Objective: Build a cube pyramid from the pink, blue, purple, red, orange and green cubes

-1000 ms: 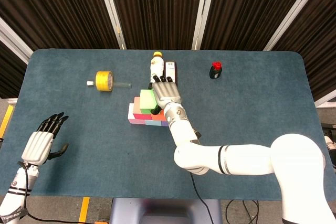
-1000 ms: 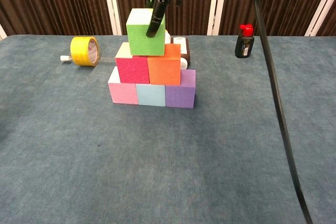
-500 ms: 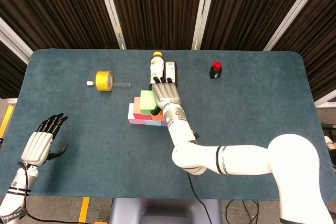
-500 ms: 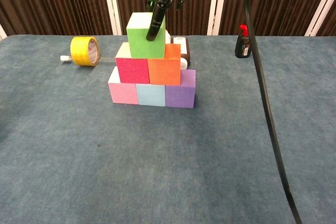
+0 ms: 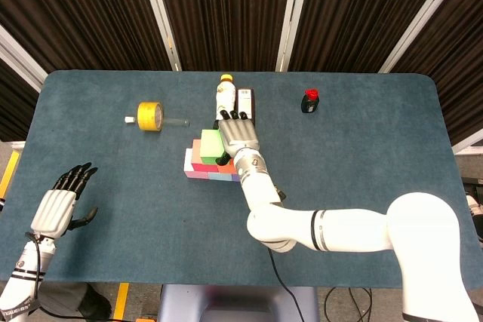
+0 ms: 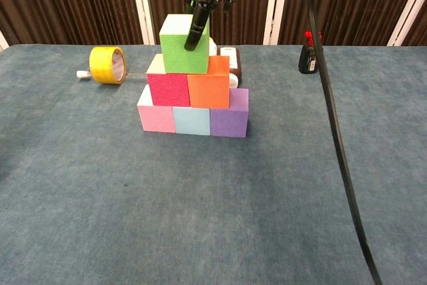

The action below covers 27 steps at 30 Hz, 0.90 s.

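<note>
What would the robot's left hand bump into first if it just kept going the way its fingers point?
Probably nothing nearby: the left hand points up-table over bare blue table. The yellow tape roll lies farther ahead and rightward; depth is unclear.

bright even light – soft shadows, sharp

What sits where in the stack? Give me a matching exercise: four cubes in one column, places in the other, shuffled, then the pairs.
Cubes:
1. green cube
2. pink cube
3. orange cube
4. blue cube

Places, in the chest view:
A. bottom row, middle
B. top of the pyramid
C. bottom row, left end
D. middle row, right side

Pairs: 1-B, 2-C, 3-D, 4-A
</note>
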Motion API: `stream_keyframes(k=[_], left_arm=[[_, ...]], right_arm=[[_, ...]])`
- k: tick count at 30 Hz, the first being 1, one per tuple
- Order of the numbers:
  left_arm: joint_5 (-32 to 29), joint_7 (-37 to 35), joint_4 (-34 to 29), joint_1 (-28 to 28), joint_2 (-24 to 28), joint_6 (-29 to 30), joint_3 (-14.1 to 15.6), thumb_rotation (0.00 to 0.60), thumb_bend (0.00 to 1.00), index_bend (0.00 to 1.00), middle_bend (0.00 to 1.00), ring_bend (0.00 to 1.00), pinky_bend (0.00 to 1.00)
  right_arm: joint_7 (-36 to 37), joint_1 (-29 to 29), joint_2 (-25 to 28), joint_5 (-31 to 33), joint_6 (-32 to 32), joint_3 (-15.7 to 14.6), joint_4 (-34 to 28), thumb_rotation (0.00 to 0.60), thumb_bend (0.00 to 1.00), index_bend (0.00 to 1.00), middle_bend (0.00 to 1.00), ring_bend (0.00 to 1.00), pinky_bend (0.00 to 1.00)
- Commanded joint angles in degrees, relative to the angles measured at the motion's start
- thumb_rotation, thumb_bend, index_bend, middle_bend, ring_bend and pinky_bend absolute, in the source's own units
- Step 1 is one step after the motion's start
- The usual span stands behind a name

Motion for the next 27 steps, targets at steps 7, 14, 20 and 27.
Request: stream_keyframes(k=[7, 14, 20, 27], left_arm=[[-0.2, -0.3, 0.3, 0.0, -0.1, -0.2, -0.1, 0.600, 0.35, 0.08, 0.01, 0.00, 0.13], [-0.3, -0.7, 0.8, 0.0, -0.3, -0.4, 0.0, 0.600, 0.35, 0.07, 0.01, 0.00, 0.13], [-0.3, -0.9, 1.1, 0.0, -0.5, -0.5, 0.0, 0.600, 0.35, 0.08, 0.01, 0.00, 0.13], [-0.3, -1.0, 1.3, 0.0, -0.7, -0.5, 0.0, 0.600, 0.35, 0.07, 0.01, 0.00, 0.13]], right_arm=[[-1.0, 0.0, -1.1, 0.5, 1.4, 1.0, 0.5, 0.600, 0.32, 0.43, 0.16, 0.01, 0.14], [-2.1, -0.2, -1.8, 0.9, 1.7, 1.8, 1.1, 0.600, 0.32, 0.43, 0.16, 0.01, 0.13], [-2.9, -0.6, -2.2, 0.9, 1.9, 2.3, 1.2, 0.600, 0.32, 0.41, 0.16, 0.01, 0.13], [-3.4, -1.1, -2.0, 0.6, 1.7, 2.9, 0.6, 0.600, 0.32, 0.30, 0.15, 0.00, 0.10]])
